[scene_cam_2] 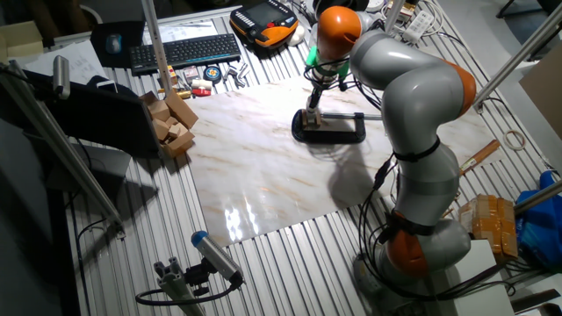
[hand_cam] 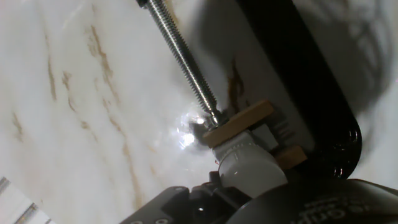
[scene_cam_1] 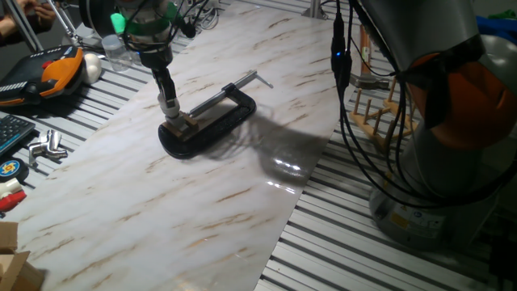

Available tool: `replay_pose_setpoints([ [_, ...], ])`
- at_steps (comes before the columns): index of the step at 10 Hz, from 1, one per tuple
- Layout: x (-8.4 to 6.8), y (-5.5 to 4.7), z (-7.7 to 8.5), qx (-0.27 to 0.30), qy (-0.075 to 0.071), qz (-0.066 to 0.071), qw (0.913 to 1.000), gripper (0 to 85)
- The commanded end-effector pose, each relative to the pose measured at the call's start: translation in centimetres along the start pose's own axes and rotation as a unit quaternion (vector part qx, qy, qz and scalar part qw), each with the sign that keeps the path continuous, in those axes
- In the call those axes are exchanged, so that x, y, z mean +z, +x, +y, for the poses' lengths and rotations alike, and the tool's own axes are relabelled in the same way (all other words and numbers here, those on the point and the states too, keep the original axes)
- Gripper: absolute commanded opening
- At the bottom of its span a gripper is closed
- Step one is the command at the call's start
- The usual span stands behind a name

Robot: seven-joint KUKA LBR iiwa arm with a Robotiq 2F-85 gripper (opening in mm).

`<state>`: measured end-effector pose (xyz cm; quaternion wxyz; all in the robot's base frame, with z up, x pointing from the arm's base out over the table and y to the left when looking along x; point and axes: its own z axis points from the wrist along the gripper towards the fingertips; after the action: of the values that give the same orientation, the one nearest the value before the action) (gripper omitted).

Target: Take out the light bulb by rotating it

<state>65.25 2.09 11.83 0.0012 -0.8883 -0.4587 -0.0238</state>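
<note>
The gripper (scene_cam_1: 170,112) stood directly over the wooden socket block (hand_cam: 239,123) held in the black C-clamp (scene_cam_1: 212,123) on the marble board (scene_cam_1: 161,202). The light bulb (hand_cam: 249,163) sat in the block, between the fingers; whether they gripped it could not be determined
</note>
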Motion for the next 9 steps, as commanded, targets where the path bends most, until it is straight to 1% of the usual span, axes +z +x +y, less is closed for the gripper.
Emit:
replay_pose_setpoints([
  [1, 0.0, 0.0, 0.0, -0.009, 0.0, 0.001, 1.0, 0.0],
  [2, 0.0, 0.0, -0.01, -0.019, 0.001, 0.002, 0.9998, 0.0],
  [4, 0.01, 0.0, -0.01, -0.048, 0.004, 0.008, 0.9988, 0.0],
  [6, 0.01, 0.01, -0.02, -0.067, 0.002, 0.014, 0.9976, 0.0],
  [9, -0.02, 0.02, -0.03, -0.105, -0.001, 0.015, 0.9943, 0.0],
])
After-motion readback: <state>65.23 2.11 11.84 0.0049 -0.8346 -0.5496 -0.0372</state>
